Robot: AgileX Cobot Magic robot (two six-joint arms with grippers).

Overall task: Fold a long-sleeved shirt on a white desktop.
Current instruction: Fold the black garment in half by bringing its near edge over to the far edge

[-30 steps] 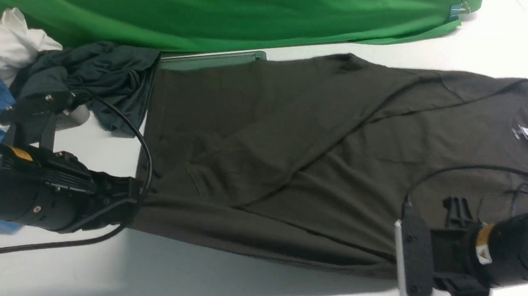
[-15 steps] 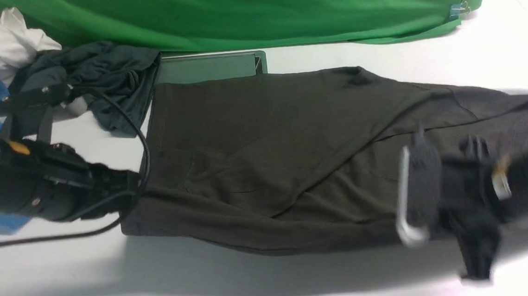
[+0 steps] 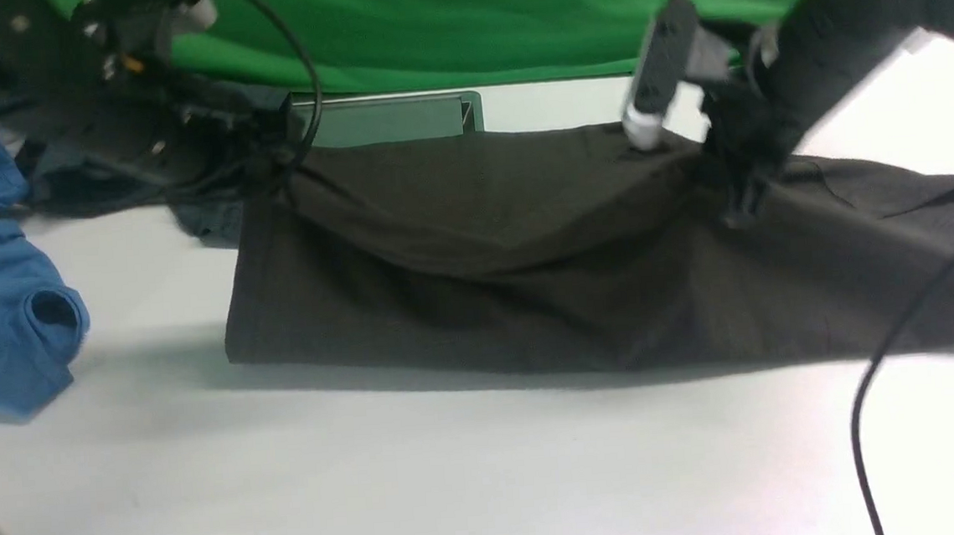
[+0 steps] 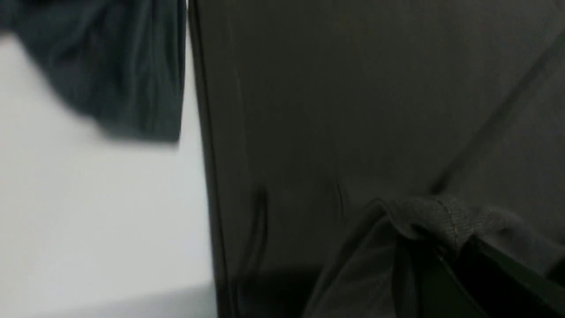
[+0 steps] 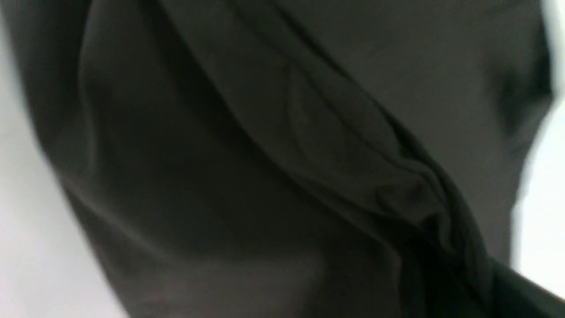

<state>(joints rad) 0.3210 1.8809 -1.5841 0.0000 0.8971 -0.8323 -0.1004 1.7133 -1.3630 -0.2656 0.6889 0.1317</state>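
A blue garment (image 3: 1,309) lies at the left of the white desktop (image 3: 458,470), with a green cloth (image 3: 468,25) along the back and a silver-framed hatch (image 3: 383,121) in front of it. The long-sleeved shirt (image 3: 485,258) spreads across the middle, its near edge raised. The left gripper (image 3: 278,160) and the right gripper (image 3: 737,199) both reach forward and tilt down, each clamped tight on that edge.

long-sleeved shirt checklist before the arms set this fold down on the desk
1. left gripper shut on the long-sleeved shirt edge: ok
2. right gripper shut on the shirt's edge: ok
3. held edge lined up with the far edge: cannot tell, blurred
4. blue garment apart from the shirt: ok
5. cable of the right arm clear of the shirt: cannot tell, it crosses the shirt's right end in the front view
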